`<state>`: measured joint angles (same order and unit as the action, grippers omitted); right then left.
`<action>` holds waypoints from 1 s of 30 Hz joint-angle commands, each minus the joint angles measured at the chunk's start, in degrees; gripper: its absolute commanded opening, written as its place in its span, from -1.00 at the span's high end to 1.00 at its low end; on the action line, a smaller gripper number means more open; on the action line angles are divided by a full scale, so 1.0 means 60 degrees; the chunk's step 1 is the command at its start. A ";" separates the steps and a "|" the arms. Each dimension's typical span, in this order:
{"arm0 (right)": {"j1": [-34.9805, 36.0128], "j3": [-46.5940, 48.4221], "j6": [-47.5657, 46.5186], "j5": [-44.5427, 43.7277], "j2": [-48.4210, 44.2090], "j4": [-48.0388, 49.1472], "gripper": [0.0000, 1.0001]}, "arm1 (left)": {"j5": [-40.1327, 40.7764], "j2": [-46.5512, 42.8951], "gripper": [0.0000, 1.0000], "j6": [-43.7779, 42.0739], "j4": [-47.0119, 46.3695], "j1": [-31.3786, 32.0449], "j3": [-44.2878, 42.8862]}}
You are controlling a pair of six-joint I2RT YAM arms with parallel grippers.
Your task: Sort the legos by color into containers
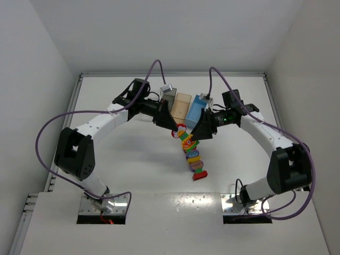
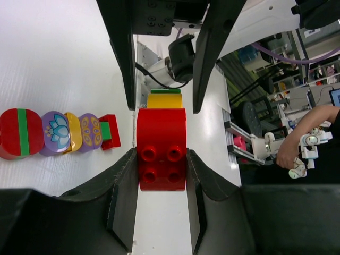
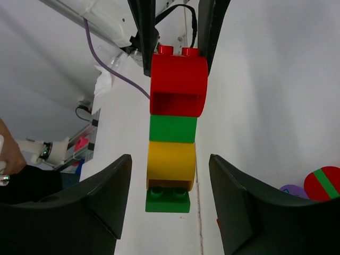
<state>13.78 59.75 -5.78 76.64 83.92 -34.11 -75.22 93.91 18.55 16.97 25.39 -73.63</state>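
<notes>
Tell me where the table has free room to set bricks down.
Bare table lies between left arm and brick row, and between that row and right arm. Crowded near the bins, where left gripper and right gripper meet.

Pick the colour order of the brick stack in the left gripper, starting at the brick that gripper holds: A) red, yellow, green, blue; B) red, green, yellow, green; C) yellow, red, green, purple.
B: the right wrist view shows the stack running red, green, yellow, green from the red brick that the left gripper is shut on.
</notes>
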 commanded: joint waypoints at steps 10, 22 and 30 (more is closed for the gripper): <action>0.0355 0.0443 -0.1349 -0.0175 0.0339 -0.0744 0.17 | 0.0041 -0.0051 1.00 -0.0088 -0.0397 0.0090 0.0098; 0.0633 0.0721 -0.4205 -0.1405 0.0253 -0.3248 1.00 | 0.1051 0.0228 1.00 -0.0263 -0.0397 -0.0027 -0.0444; 0.0239 0.0063 -0.4471 -0.1801 -0.0451 -0.3456 1.00 | 0.1697 0.0987 1.00 -0.0440 -0.0397 -0.0730 -0.1541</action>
<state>16.49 61.06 -29.06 65.87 84.07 -54.13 -66.30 98.13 16.97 16.56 22.02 -78.96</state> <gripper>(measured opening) 0.364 0.403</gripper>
